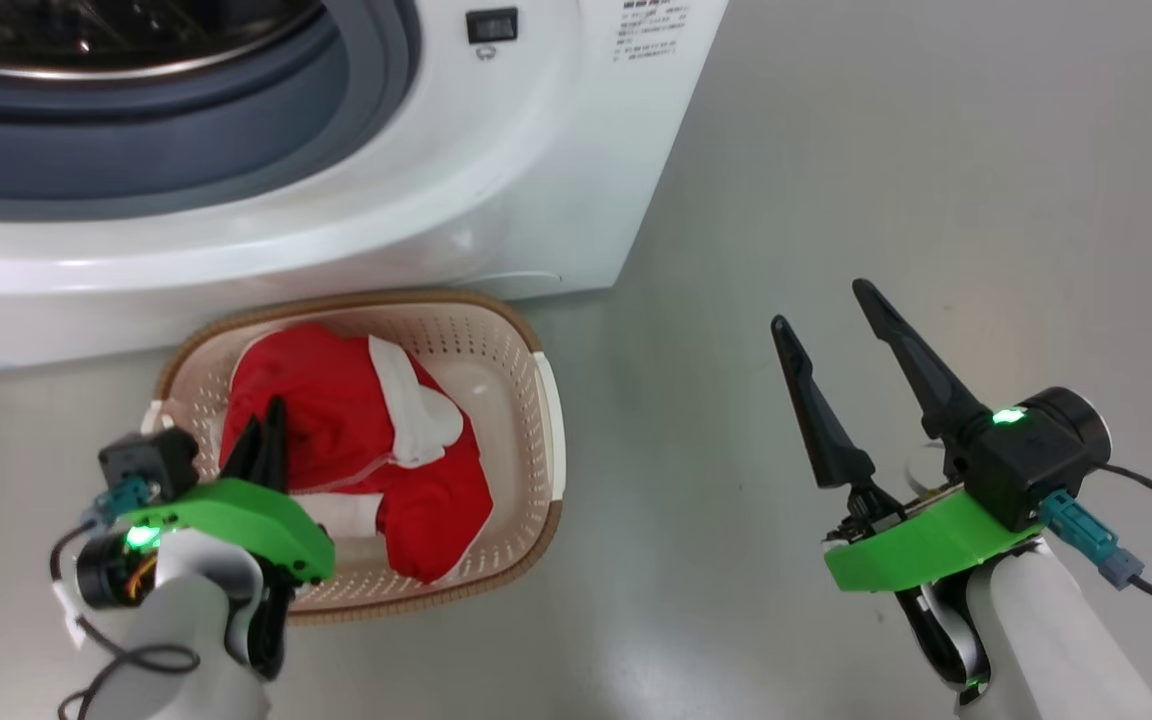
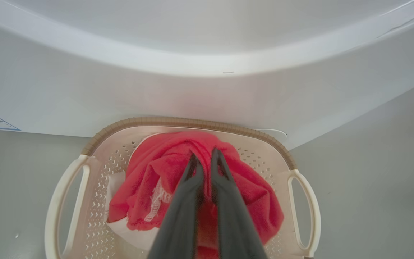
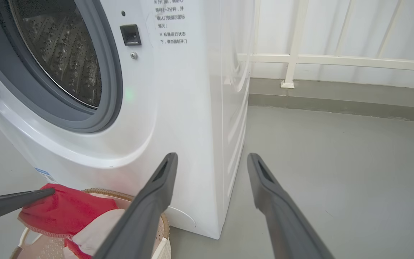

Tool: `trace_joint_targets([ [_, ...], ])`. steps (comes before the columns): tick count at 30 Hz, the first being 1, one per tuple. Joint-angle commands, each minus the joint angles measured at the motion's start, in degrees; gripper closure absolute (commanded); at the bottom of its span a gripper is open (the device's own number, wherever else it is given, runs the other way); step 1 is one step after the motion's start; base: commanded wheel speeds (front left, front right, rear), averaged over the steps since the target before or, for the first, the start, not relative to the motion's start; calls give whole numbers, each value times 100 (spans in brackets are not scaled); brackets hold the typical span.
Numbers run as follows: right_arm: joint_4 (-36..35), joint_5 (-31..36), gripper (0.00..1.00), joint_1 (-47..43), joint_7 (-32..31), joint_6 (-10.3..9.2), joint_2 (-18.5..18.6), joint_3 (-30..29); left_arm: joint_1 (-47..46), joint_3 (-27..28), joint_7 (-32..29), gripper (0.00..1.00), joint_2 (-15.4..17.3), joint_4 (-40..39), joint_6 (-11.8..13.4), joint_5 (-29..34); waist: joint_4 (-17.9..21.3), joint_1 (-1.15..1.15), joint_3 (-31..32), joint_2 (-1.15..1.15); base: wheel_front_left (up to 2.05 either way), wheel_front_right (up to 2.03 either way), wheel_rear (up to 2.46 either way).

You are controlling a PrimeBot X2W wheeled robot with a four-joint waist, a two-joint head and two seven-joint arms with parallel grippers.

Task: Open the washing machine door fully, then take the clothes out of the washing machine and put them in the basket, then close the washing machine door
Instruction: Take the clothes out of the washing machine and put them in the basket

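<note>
A white washing machine stands on a grey floor; the right wrist view looks into its perforated drum. Just in front of the machine, the basket holds the red and white clothes. The left gripper, nearly closed, pinches a red fold, seen close up in the left wrist view. The right gripper hangs wide open and empty above the floor.

The washer shows a glossy white shell, smooth enough to catch the light, with a matt grey rubber ring and a shiny perforated steel drum inside. Down in the basket, that's cream plastic punched with holes under a brown woven-looking rim, and the clothes are soft, fuzzy red cloth with white parts. Left claw and right claw have matt dark plastic fingers on glossy green plastic mounts, over a smooth grey floor with a faint sheen.
</note>
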State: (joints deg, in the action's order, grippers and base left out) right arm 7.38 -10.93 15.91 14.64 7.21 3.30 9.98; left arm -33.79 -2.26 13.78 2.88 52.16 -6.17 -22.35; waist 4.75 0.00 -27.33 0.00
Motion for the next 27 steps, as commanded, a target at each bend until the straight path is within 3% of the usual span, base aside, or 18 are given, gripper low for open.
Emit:
trace_joint_targets([
  [1,-157,25,0,77,36,28,-14,95,-127,94,70,100,190,59,-45,-32,28,0,-213,0,0,0,0],
  [13,-259,16,0,359,36,28,-33,130,-1150,-161,-368,100,262,1609,-122,-248,88,0,-938,0,0,0,0],
  [27,-313,-85,0,513,36,28,-41,194,-1444,-386,-726,100,406,2092,-130,-301,323,0,-1273,0,0,0,0],
])
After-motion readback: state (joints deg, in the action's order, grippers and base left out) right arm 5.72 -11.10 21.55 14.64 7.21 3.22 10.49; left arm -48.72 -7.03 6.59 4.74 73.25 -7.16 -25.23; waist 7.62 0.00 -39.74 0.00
